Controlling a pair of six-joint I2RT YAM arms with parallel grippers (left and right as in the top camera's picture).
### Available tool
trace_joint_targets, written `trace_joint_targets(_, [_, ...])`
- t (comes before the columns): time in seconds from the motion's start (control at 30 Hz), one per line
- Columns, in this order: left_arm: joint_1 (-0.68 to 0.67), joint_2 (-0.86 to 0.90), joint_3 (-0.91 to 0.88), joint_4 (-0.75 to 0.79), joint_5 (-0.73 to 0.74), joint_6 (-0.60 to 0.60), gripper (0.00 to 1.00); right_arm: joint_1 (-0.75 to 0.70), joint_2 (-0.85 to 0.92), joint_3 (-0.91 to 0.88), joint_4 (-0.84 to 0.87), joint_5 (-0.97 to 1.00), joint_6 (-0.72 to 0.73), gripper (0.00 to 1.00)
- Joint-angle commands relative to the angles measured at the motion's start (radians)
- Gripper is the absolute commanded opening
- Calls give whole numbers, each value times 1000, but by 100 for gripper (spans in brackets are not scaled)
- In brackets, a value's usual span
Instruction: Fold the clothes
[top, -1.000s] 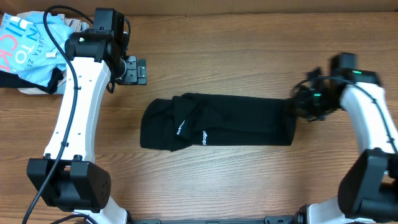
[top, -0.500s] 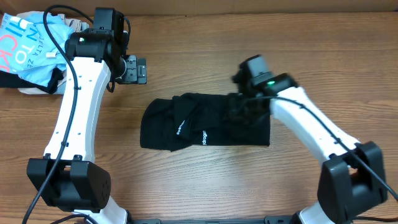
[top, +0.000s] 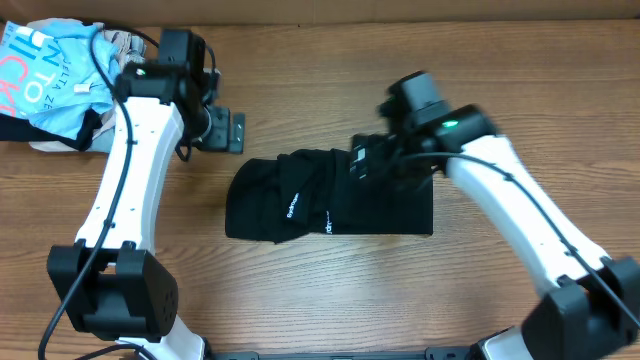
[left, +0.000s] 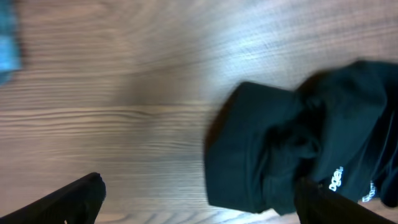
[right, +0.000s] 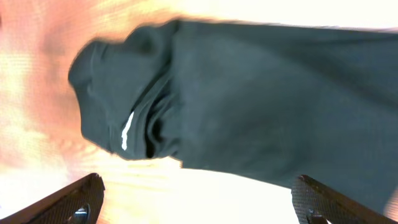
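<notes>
At centre frame, over the black T-shirt (top: 300, 200), right gripper (top: 362, 163) spread, empty; left gripper (top: 230, 131) upper left, likewise released. Mid-fold, seemingly; next, likely: pinching a fresh edge.

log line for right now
task: fold clothes | black t-shirt: partly folded | left gripper: open, empty | right gripper: open over shirt

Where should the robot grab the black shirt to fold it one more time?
Probably the short end of the black shirt nearest the left gripper, coming down from above at that side. That end is a thick, rounded edge with bare table beside it, so the open jaws can close over it.
</notes>
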Motion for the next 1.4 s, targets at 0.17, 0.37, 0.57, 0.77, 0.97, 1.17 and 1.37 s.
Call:
trace_joint_targets(0.17, [6,7,-319,180,204,195,100,-143,-46,28,-68,32,-58,100])
trace_joint_targets(0.37, [5,7,-470,259,211,264,100,-141,-46,28,-76,33,-59,97])
trace_joint_targets(0.57, [5,8,-560,376,231,304,98,-141,-46,28,-107,32,-58,91])
trace_joint_targets(0.77, [5,11,-610,457,231,300,96,-141,-46,26,-112,35,-59,89])
trace_joint_targets(0.97, [5,11,-641,478,230,299,89,-141,-46,26,-105,37,-59,89])
trace_joint_targets(1.17, [5,11,-684,545,212,251,77,-141,-46,26,-105,37,-59,87])
trace_joint_targets(1.37, [5,11,-696,558,212,196,34,-141,-46,12,-105,40,-58,84])
